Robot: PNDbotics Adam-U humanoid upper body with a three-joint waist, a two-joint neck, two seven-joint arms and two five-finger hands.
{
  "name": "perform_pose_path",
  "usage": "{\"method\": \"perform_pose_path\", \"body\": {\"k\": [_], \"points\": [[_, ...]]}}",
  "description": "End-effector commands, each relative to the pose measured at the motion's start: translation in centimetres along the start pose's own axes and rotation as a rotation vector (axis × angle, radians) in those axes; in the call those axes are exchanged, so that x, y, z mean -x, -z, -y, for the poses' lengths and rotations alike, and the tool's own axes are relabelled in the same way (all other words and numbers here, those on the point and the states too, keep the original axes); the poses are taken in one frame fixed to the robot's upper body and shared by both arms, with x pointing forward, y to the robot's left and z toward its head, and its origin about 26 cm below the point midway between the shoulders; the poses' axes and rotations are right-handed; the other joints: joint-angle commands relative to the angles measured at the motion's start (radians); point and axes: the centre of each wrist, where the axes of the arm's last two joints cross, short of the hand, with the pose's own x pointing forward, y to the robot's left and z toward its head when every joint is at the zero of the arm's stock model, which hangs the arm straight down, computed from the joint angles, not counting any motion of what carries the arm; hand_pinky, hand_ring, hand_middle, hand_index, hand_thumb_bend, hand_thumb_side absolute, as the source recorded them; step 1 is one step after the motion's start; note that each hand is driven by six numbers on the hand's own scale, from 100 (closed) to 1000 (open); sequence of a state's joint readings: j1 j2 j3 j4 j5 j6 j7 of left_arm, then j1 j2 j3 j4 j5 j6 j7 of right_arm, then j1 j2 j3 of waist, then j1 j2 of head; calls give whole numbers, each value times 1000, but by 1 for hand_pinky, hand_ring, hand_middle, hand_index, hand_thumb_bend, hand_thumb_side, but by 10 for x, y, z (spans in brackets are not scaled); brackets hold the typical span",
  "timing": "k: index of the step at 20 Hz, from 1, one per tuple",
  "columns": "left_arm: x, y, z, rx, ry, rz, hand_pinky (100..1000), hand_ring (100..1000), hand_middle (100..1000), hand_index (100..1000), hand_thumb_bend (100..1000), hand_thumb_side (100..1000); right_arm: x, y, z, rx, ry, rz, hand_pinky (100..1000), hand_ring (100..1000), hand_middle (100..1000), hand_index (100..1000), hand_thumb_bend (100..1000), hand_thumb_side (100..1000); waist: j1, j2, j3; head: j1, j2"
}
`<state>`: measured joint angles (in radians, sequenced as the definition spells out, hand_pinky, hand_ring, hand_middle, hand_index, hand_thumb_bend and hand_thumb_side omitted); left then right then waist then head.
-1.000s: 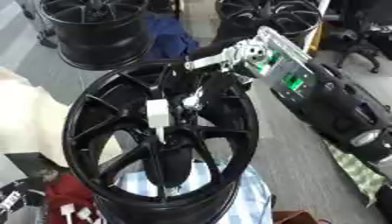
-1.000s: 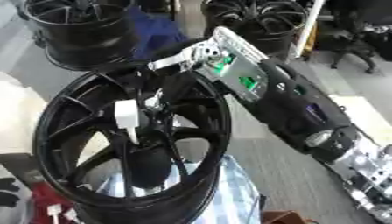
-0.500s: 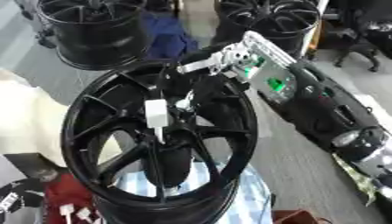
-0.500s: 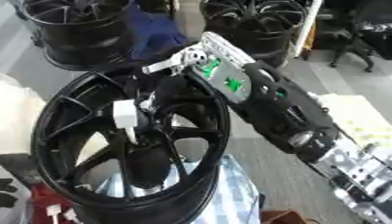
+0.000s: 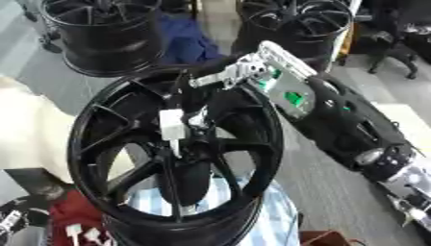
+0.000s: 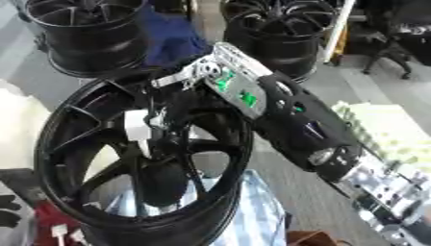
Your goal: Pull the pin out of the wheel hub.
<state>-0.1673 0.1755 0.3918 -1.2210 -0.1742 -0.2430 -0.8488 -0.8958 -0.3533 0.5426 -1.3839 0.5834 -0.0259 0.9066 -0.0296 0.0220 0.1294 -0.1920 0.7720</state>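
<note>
wheel hub (image 5: 181,144): black spoked wheel stood tilted at frame centre, open face toward me.
pin (image 5: 171,126): white piece at the centre, long axis roughly 12–6.
right hand (image 5: 221,79): came in from 4 o'clock, silver fingers over the rim at 12–1; couldn't tell if they were apart or curled.
relation: pin lay at about 7 o'clock from my hand, near, not touching.
left hand: not in view, so right was the nearer one.
room: spokes crowded the centre; open room outward, toward me.
</note>
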Motion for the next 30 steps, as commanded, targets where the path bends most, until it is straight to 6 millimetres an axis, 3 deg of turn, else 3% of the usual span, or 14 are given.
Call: {"method": "perform_pose_path", "body": {"k": [1,9,17,20,21,22,23,25,30], "points": [[-10,4,-6,13,37,25,698,666,674,835,100,751,-4,-3,7,15,-34,0,802,831,867,931,132,630,6,-8,1,-5,-2],[-11,6,-5,21,38,29,698,666,676,836,100,752,-7,3,3,2,-44,-3,781,805,846,928,137,613,6,-8,5,-9,-2],[-13,8,-4,29,39,35,697,666,676,836,100,752,0,16,-7,-30,-31,-48,739,747,763,882,110,574,6,-6,12,-16,-2],[-14,10,-4,35,40,38,697,666,676,836,100,753,4,20,-11,-38,-18,-61,719,719,707,836,100,564,6,-6,16,-20,-2],[-15,11,-3,38,41,39,697,666,677,836,100,753,4,20,-11,-36,-16,-62,702,693,635,777,100,541,6,-6,16,-21,-2],[-15,11,-3,41,43,39,697,666,677,836,100,753,4,19,-11,-31,-15,-63,702,693,635,777,100,541,6,-6,17,-22,-2],[-15,11,-3,43,44,39,697,667,677,836,100,755,4,18,-9,-20,-16,-61,685,663,562,710,100,512,6,-6,18,-22,-2],[-15,12,-3,47,44,39,697,667,678,836,100,756,3,16,-7,9,-19,-55,665,635,508,660,100,491,6,-6,18,-22,-2],[-15,12,-2,54,42,36,698,667,678,837,100,762,-2,9,-1,96,-3,-8,636,602,435,583,100,463,6,-8,18,-22,-2]]}}
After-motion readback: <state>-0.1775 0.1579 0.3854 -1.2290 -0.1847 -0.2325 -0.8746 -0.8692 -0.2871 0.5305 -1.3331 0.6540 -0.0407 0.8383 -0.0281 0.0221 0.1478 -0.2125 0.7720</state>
